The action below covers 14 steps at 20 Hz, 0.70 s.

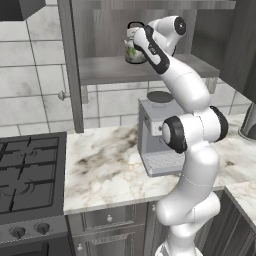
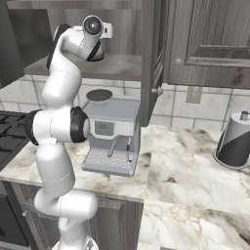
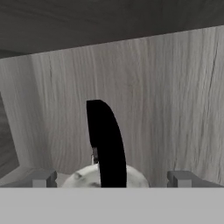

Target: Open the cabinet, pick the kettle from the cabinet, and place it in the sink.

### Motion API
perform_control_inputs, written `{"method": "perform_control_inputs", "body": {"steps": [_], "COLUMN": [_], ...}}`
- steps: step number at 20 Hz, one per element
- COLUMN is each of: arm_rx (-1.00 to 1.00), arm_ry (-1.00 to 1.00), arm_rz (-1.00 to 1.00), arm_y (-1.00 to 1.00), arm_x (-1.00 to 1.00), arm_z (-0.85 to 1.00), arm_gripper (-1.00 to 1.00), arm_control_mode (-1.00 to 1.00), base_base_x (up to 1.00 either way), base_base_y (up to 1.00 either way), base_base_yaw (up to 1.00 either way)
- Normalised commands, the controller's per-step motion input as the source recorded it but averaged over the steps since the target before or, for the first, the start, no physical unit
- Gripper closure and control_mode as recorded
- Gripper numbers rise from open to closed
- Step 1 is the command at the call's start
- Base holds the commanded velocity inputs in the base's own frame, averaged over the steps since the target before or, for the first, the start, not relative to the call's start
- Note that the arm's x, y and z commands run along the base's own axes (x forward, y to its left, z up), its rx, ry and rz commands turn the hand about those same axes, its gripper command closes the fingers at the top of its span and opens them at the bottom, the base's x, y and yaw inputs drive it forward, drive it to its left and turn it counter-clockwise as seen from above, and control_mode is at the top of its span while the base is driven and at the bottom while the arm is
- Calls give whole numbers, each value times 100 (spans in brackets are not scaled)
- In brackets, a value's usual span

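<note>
Silvery-grey round kettle (image 1: pixel 133 50) with its thin black arched handle (image 3: pixel 106 144) sits on the open dark wood cabinet's shelf (image 1: pixel 115 69); we see it between our wide-open fingertips (image 3: pixel 40 178), untouched.

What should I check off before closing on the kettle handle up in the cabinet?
1. Cabinet door swung clear of the shelf: ok.
2. Gripper open: ok.
3. Kettle upright on the shelf: ok.
4. Black handle between the two fingertips: ok, roughly centred in the hand view.
5. Fingers low enough to catch the handle: cannot tell.
6. Coffee machine directly below the shelf, in the lowering path: not ok, plan around it.
</note>
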Motion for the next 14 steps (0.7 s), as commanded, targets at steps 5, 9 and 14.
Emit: {"method": "perform_control_inputs", "body": {"steps": [5, 9, 14], "arm_rx": [0, 0, 0], "arm_ry": [0, 0, 0], "arm_rz": [0, 0, 0], "arm_y": [0, 0, 0], "arm_x": [-4, -10, -13], "arm_z": [-1, -2, -7], "arm_gripper": [100, 100, 100], "arm_control_mode": [-100, -100, -100], "base_base_x": [0, 0, 0], "base_base_y": [0, 0, 0], "base_base_yaw": [0, 0, 0]}}
